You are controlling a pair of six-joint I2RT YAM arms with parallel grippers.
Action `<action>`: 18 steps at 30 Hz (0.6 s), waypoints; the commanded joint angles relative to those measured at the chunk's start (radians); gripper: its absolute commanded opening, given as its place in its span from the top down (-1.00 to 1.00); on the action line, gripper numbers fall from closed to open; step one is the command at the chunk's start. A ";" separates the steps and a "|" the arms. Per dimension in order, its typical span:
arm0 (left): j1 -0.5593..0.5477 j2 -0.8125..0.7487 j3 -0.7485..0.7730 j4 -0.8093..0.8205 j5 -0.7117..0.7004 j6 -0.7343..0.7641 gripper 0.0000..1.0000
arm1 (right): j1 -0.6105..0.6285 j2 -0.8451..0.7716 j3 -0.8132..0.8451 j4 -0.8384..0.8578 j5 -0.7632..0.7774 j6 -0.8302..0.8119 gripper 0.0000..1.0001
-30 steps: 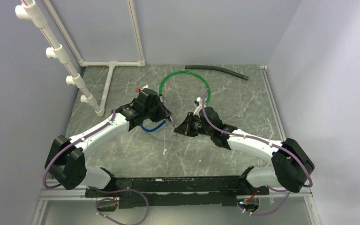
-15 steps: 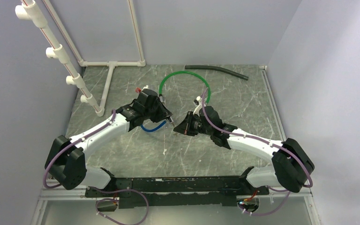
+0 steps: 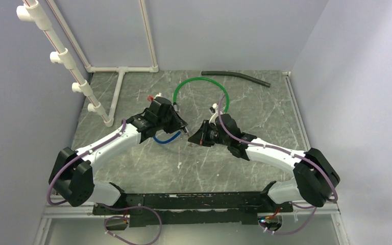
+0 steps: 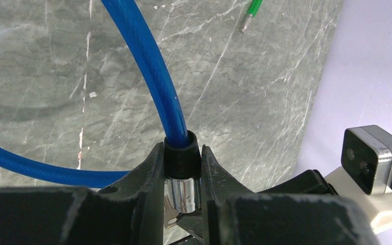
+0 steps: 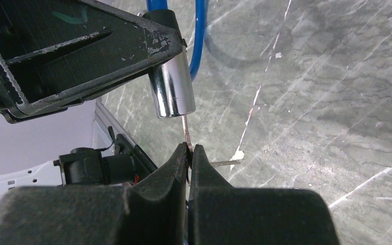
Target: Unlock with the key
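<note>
Key (image 5: 186, 133) sits in the end of the chrome lock barrel (image 5: 172, 92), pinched tight in my right hand (image 5: 189, 153); left hand (image 4: 182, 158) clamps the barrel above the worktop (image 3: 132, 168). Insertion looks done; turn and blue cable (image 4: 148, 56) release remain. Green cable (image 3: 202, 81) lies well apart, nothing blocking.

Robot lab test cell, plain lilac walls (image 3: 235, 30), marble-look tabletop (image 3: 265, 117), PVC pipe frame (image 3: 127, 69)
</note>
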 commanded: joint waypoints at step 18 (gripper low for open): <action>0.001 -0.048 -0.031 0.074 0.050 0.009 1.00 | 0.003 0.027 0.139 -0.077 0.039 -0.068 1.00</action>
